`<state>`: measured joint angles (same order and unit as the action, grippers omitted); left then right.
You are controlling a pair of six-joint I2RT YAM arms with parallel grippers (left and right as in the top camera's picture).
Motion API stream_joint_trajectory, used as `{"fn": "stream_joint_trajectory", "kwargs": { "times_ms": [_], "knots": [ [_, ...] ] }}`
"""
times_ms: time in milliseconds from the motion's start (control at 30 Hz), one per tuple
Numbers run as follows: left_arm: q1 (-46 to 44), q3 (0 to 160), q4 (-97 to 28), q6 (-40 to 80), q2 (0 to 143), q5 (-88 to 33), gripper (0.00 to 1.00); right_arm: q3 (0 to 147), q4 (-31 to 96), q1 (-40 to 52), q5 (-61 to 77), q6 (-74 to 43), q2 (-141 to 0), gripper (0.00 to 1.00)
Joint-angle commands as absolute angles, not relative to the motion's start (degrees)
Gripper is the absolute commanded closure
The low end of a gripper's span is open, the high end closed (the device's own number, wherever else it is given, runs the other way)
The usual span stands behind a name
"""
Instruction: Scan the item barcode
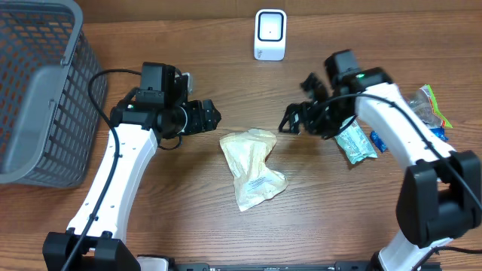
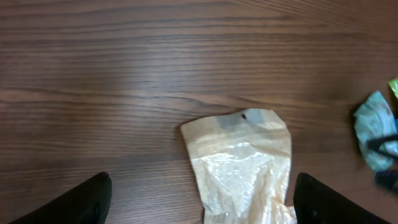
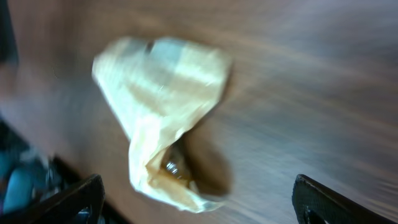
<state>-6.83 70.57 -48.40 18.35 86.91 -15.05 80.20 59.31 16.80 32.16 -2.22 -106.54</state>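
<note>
Lying crumpled just below the centre of the overhead frame, the tan pouch [image 1: 252, 167] rested flat on the tabletop [image 1: 188, 218], free of both arms. The left gripper [image 1: 211, 115] hung just to its upper left with its fingers spread wide and nothing between them. The right gripper [image 1: 296, 105] stood to its upper right, likewise parted and empty. The white scanner [image 1: 270, 34] sat well apart at the top centre.

The main risk, as I judged it, was the pouch itself. Its slack, wrinkled film could fold over when pinched and bury the printed label in a crease, or slide out of a shallow grip on the way up to the scanner. Which face carried the barcode could not be told. The right arm also stood close beside a teal packet [image 1: 355, 143] at the right of the frame, so a careless sweep could knock it.

The tabletop was smooth, brown and wood-grained, likely slick under plastic. A grey basket [image 1: 71, 53] filled the upper left. Nothing of the room beyond showed.
</note>
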Motion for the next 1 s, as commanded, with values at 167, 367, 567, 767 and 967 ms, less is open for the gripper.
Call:
{"fn": "stream_joint_trajectory", "kwargs": {
  "times_ms": [167, 367, 567, 767, 967],
  "knots": [
    [-6.26, 71.79, -48.69, 23.44, 87.0, -4.54, 0.13, 72.1, 49.67, 26.02, 34.06, 0.73, -107.46, 0.14],
    [-3.29, 71.77, -49.28, 23.4, 87.0, -3.88, 0.12, 66.65, 44.14, 26.87, 32.25, 0.71, -107.5, 0.27],
    [2.44, 71.77, -49.74, 23.14, 87.0, -3.9, 0.08, 63.99, 39.24, 26.94, 32.77, 3.75, -107.5, 0.41],
    [2.57, 71.81, -47.7, 11.25, 87.0, -10.17, 0.08, 63.96, 39.27, 26.94, 33.78, 4.58, -107.5, 0.71],
    [2.5, 71.83, -44.73, 8.97, 87.0, -11.99, 0.0, 67.4, 40.49, 25.63, 28.12, -1.78, -107.0, 0.96]
  ]
}}
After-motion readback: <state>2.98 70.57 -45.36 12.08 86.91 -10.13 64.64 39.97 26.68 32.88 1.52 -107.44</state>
